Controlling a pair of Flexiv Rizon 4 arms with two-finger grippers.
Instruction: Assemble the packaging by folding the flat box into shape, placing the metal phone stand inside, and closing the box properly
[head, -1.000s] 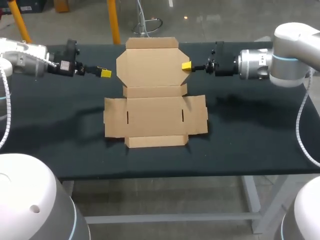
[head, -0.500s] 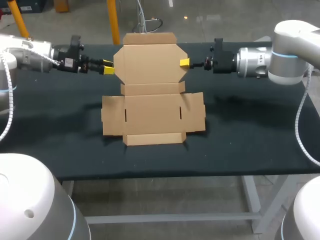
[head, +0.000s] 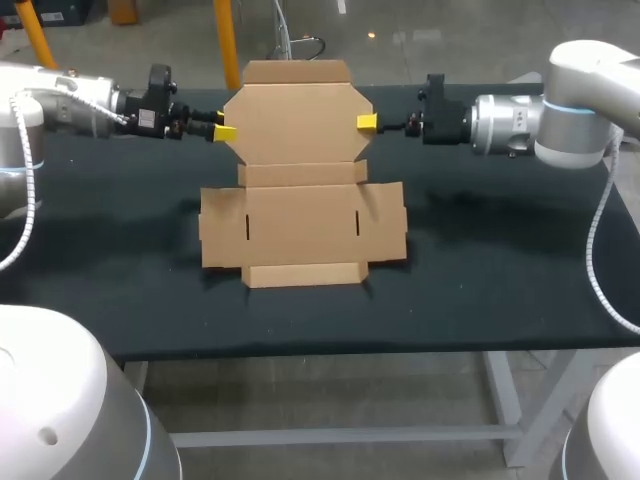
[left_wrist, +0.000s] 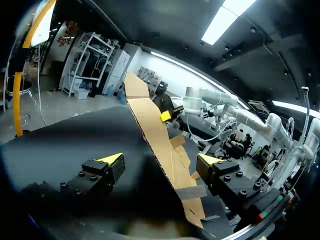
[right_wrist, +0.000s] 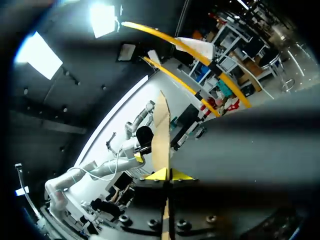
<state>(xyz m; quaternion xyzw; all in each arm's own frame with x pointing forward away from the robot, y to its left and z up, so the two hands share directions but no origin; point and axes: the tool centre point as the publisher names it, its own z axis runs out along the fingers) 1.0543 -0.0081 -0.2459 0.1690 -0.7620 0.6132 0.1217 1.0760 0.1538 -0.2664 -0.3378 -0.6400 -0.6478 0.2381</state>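
The brown cardboard box (head: 300, 235) lies unfolded on the black table (head: 500, 270), while its rear lid panel (head: 297, 125) is lifted off the surface. My right gripper (head: 367, 122) is shut on the panel's right edge; in the right wrist view the thin cardboard edge (right_wrist: 161, 132) runs up from between its closed yellow tips (right_wrist: 170, 175). At the panel's left edge my left gripper (head: 224, 132) stands open. In the left wrist view the panel (left_wrist: 150, 120) passes between the wide-apart fingers of the left gripper (left_wrist: 160, 162) without either touching it. No phone stand is in view.
Bare table surface lies to the left and right of the box and along the front edge. Both arms come in at the table's back corners, level with the raised panel.
My left gripper has moved right, up to the panel's left edge. The right gripper has raised the panel a little, and the whole box has shifted slightly left.
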